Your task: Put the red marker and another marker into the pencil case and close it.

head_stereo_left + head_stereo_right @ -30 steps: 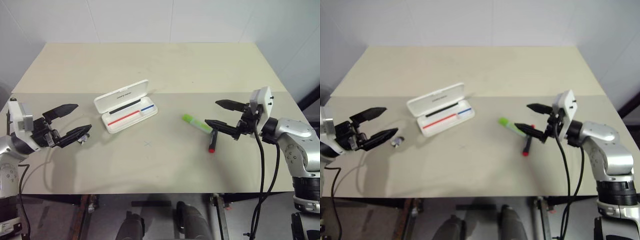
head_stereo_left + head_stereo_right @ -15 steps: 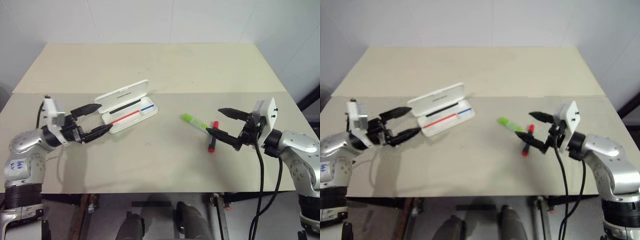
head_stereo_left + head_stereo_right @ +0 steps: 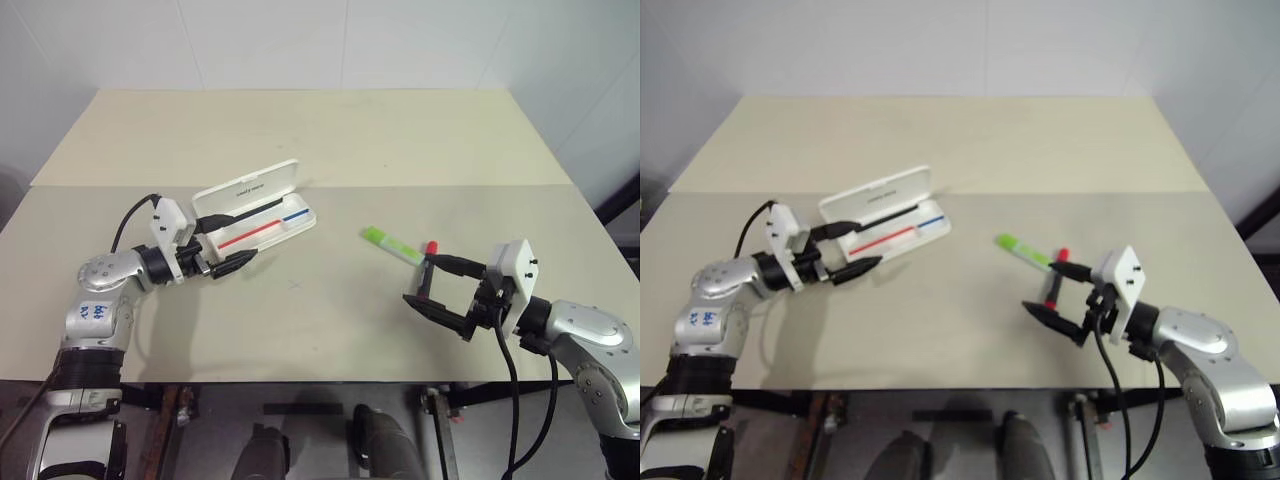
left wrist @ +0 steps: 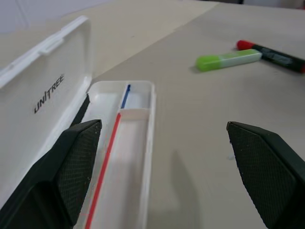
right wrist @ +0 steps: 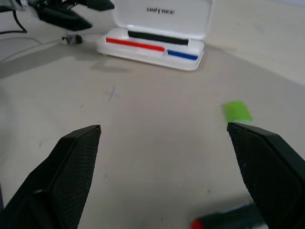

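Note:
The pencil case [image 3: 262, 230] lies open left of the table's middle, its lid [image 3: 245, 188] raised at the back and red and blue stripes in the tray. My left gripper [image 3: 232, 240] is open at the case's left end, one finger over the tray, the other in front of it. The lime-green marker [image 3: 392, 243] lies right of centre. Just beside it lies the red marker [image 3: 427, 272], dark-barrelled with a red end [image 3: 432, 247]. My right gripper [image 3: 417, 281] is open in the air near the red marker, not around it. It does not touch the marker.
The beige table [image 3: 300, 130] has bare room behind the case and between the case and the markers. A small grey object [image 5: 71, 39] lies on the table under my left arm, and a black cable [image 5: 19, 31] runs along the arm. The table's front edge lies nearer me than both grippers.
My left gripper has swung right and down, from the table's left edge to the case's left end. My right gripper has drawn back and sunk toward the front edge. Case and markers have not moved.

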You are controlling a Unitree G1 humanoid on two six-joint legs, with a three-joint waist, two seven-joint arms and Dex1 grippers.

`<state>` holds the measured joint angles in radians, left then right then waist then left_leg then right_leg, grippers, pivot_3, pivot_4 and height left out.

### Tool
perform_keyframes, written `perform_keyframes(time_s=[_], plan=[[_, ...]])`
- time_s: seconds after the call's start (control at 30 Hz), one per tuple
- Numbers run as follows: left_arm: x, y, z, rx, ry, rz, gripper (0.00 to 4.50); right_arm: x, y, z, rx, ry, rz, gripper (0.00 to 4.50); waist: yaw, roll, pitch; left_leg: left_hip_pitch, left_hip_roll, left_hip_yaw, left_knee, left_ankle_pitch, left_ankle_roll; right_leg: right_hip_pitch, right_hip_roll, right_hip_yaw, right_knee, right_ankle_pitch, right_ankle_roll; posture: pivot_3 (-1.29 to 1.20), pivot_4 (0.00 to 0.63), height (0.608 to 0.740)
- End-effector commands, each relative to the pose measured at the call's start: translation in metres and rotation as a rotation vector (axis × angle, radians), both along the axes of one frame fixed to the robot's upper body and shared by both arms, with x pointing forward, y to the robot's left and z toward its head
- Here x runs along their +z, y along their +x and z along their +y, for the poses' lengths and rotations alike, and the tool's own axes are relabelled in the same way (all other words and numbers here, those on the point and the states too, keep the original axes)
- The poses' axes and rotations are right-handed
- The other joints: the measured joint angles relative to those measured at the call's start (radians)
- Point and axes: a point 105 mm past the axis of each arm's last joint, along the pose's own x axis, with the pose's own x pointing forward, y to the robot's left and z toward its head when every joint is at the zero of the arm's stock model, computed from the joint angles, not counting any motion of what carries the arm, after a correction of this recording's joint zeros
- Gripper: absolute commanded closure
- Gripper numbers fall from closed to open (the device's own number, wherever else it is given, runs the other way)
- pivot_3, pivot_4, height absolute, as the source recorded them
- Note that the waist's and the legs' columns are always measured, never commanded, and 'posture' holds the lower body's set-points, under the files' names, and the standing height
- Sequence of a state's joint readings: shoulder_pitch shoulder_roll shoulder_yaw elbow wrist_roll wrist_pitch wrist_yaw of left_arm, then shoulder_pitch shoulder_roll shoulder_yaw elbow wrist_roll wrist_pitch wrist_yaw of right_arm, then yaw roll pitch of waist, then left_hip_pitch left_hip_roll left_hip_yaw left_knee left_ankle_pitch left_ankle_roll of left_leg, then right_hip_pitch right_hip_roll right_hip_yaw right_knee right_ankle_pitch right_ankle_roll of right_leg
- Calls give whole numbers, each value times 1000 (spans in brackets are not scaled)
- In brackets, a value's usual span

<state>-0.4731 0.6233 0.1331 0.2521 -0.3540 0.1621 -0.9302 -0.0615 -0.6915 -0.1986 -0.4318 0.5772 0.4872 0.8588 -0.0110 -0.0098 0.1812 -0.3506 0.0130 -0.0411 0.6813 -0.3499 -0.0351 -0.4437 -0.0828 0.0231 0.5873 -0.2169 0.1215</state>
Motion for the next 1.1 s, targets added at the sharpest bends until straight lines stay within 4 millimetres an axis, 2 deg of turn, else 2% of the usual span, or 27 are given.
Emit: perform_keyframes(time_s=[0.03,0.47,0.67,1.1], plan=[[-2,7,1,29,17,5,14,13,-2,2,4,2,-50,0,0,0,0,0,0,0,0,0,0,0,0,0,0,0,0,0,150,740],[-18,6,-13,-119,81,168,14,17,6,2,-32,1,-86,0,10,0,0,-1,0,0,0,0,0,0,0,0,-1,0,0,0,150,740],[-35,17,-7,-60,205,271,14,18,6,2,-43,4,-93,0,9,0,0,0,0,0,0,0,0,0,1,0,-1,0,0,0,150,740],[-34,40,-4,-4,285,301,14,18,9,0,-60,11,-102,0,10,-1,0,0,0,0,1,1,2,0,1,0,0,0,0,0,150,740]])
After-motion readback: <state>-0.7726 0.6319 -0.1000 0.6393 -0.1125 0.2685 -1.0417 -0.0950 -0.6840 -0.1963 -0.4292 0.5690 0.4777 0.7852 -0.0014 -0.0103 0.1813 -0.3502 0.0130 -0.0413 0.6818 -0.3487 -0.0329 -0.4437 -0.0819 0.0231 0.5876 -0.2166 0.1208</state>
